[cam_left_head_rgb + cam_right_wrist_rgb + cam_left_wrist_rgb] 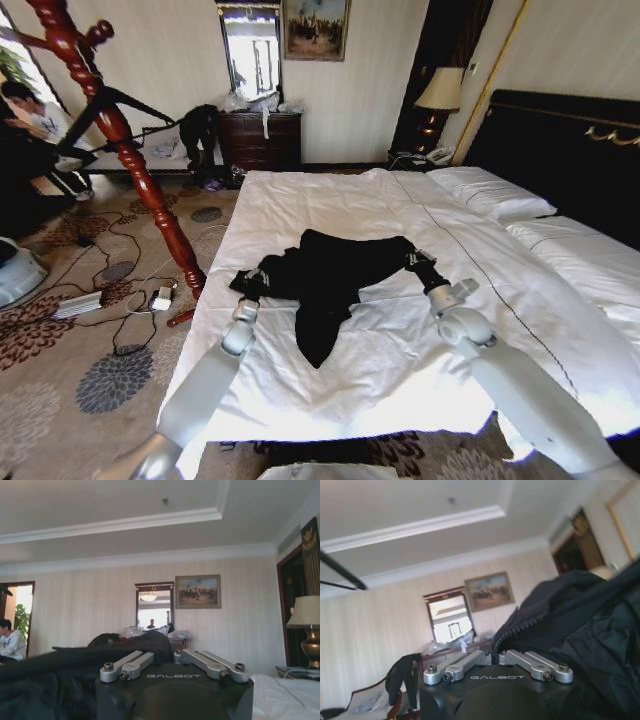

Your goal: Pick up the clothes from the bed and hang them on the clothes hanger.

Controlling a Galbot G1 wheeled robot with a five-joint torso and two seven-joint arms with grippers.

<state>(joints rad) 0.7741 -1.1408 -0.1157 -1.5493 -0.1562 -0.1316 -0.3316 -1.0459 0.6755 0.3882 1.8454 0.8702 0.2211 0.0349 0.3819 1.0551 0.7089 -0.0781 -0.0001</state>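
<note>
The clothes [330,280], one long black coat, lie spread across the middle of the bed [400,350] on its white duvet. My left gripper [255,282] is down at the coat's left edge, shut on the cloth; in the left wrist view the coat's zipped edge [520,625] rises right out of the gripper [495,654]. At the coat's right sleeve end, my right gripper [420,262] is shut on the dark cloth [125,647], which drapes across that gripper [172,655]. The black clothes hanger [130,103] hangs on the red wooden stand to the left of the bed.
The red coat stand [150,195] leans beside the bed's left edge. Cables and a power strip [80,303] lie on the patterned carpet. A bench with a dark garment [198,125], a dresser [260,138] and a lamp [438,90] stand at the far wall. Pillows [490,190] lie by the black headboard [560,150].
</note>
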